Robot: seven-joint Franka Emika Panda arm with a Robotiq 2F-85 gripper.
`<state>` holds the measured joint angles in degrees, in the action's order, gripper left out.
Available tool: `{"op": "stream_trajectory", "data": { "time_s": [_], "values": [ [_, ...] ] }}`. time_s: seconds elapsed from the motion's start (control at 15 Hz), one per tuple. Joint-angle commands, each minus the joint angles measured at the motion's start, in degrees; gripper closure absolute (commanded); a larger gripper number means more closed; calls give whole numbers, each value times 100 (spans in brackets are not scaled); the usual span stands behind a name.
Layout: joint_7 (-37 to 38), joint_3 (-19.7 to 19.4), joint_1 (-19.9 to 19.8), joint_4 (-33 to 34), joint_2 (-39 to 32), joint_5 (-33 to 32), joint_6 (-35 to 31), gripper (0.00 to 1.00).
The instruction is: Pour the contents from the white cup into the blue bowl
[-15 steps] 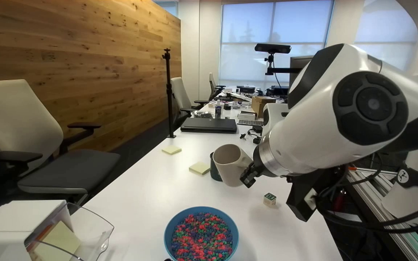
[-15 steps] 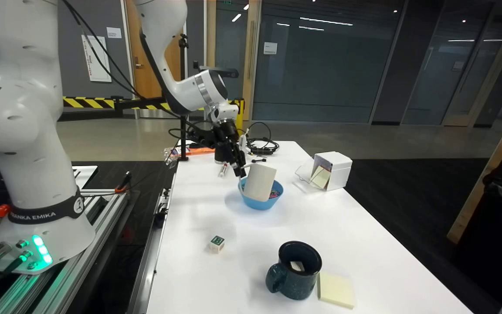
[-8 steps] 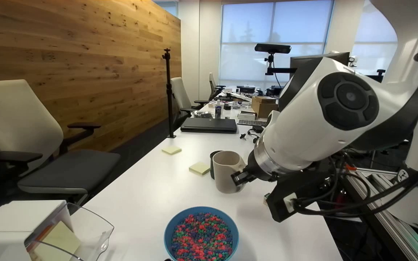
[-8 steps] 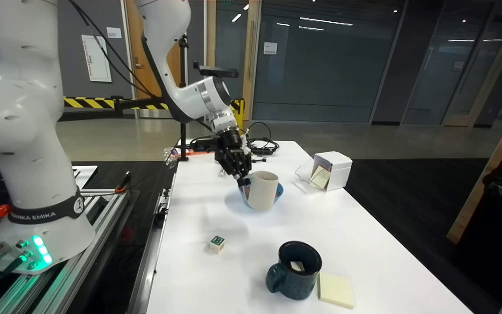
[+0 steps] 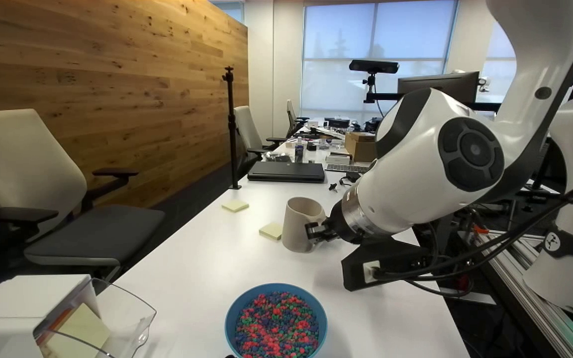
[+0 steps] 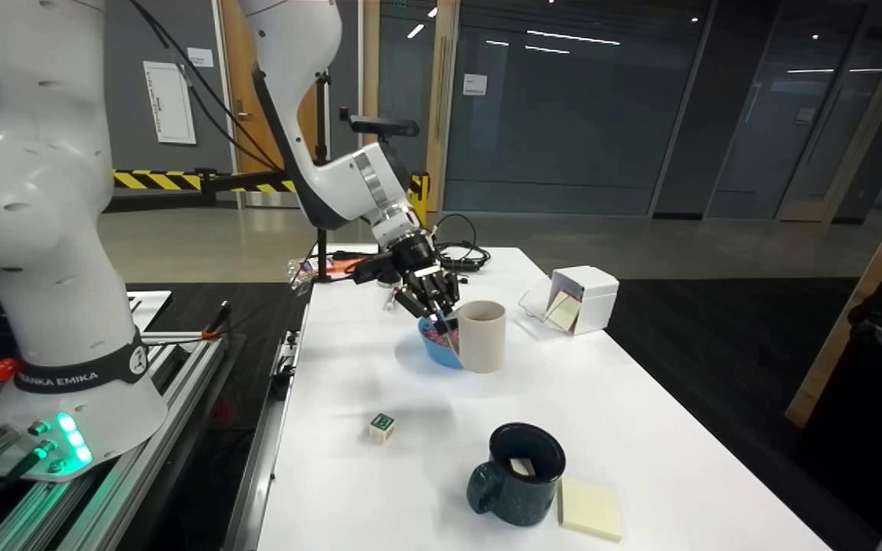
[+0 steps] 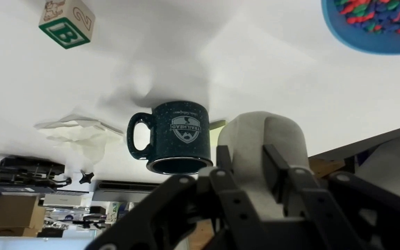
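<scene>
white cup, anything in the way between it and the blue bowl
Nothing visible: in the wrist view only tabletop shows between the white cup, held in the hand, and the blue bowl. The dark mug and the letter block sit off that line.

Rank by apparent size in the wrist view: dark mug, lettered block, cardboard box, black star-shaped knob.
1. dark mug
2. lettered block and cardboard box: too alike to rank
3. black star-shaped knob

Opposing exterior views along the table point(image 5: 187, 283), wrist view close behind fingers point(image 7: 276, 168), blue bowl point(image 6: 439, 351) in all
</scene>
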<state>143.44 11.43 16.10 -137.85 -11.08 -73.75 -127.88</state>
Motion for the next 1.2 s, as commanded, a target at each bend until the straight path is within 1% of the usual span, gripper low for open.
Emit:
{"op": "stream_trajectory", "data": {
  "time_s": [0.0,0.53,0.87,1.13],
  "values": [
    [443,7,-111,66,-179,-366,-174,93],
    [764,-42,-194,222,-593,-478,-443,93],
    [527,-60,-265,307,-830,-322,-431,93],
    [495,-87,-308,353,-936,-316,-449,93]
  ]
}}
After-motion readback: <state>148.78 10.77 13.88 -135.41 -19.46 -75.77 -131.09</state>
